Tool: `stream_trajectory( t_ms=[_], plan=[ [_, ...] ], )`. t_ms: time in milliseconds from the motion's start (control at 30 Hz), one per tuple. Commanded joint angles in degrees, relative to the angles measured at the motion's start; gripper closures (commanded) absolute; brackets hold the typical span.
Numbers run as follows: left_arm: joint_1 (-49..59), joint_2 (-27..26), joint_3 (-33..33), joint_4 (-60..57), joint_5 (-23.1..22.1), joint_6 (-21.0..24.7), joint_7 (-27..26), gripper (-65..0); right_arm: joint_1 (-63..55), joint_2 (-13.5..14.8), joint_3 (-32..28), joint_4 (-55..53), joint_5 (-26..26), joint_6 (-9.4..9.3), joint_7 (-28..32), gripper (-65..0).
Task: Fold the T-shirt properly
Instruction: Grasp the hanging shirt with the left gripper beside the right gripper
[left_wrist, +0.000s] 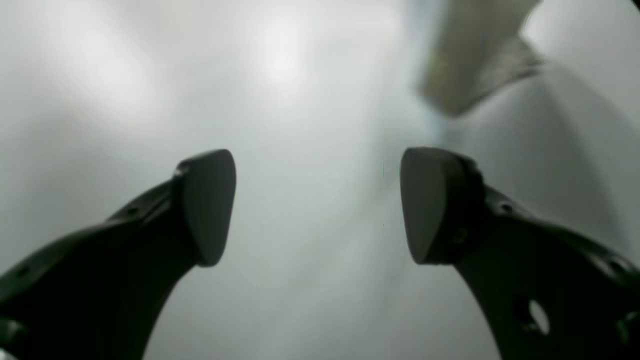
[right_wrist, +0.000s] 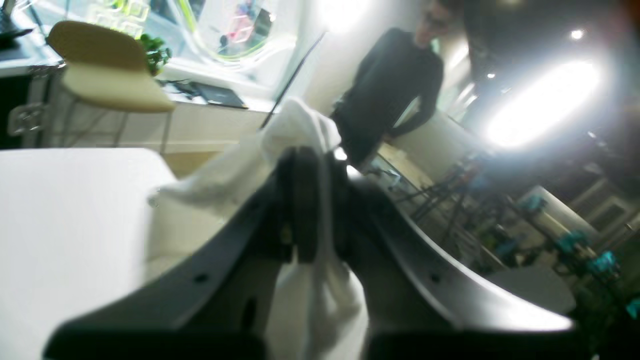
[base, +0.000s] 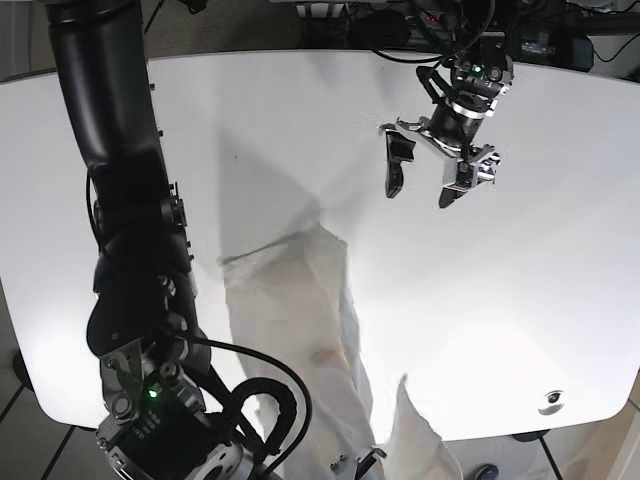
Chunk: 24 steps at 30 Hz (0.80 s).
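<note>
- My left gripper (base: 423, 177) hangs over the far right part of the table (base: 560, 280), nothing between its spread fingers (left_wrist: 210, 205).
- The T-shirt (base: 300, 310) hangs from my right gripper over the table's near middle.
- My right gripper (right_wrist: 315, 200), high above the table at the shirt's upper end, pinches a fold of it.
- A person (right_wrist: 390, 90) stands behind that fold, a chair (right_wrist: 100, 70) to its left.
</note>
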<state>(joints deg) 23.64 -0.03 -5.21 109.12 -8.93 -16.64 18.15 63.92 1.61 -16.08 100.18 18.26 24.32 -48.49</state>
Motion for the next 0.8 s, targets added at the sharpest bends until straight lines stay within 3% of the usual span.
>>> stream_trajectory(
  t_ms=[33,167,400,600,800],
  plan=[
    [-0.3,-0.1,1.5,0.8,-0.4,-0.1,-1.5,-48.1,1.9,-0.1,0.3,0.1,0.2,-0.27,1.3,-1.9],
    [-1.5,0.0,4.3,0.8,-0.4,0.1,-1.5,-48.1,-0.1,-0.1,0.3,-0.2,0.2,-0.27,1.4,-1.9],
    [-3.6,3.2,2.4,-4.3,-0.3,0.2,-1.2,-48.1,-1.3,-0.1,0.8,-3.7,0.2,-0.27,1.9,-1.9],
    [-11.2,6.0,2.7,-14.2,-0.1,0.2,-1.3,-47.4,0.8,0.0,3.3,-4.8,0.2,-0.27,1.9,-1.9],
    [-20.3,5.9,7.5,-24.5,-0.1,0.2,-1.3,-47.1,0.7,0.0,3.3,-4.8,0.2,-0.27,1.9,-1.9]
  ],
)
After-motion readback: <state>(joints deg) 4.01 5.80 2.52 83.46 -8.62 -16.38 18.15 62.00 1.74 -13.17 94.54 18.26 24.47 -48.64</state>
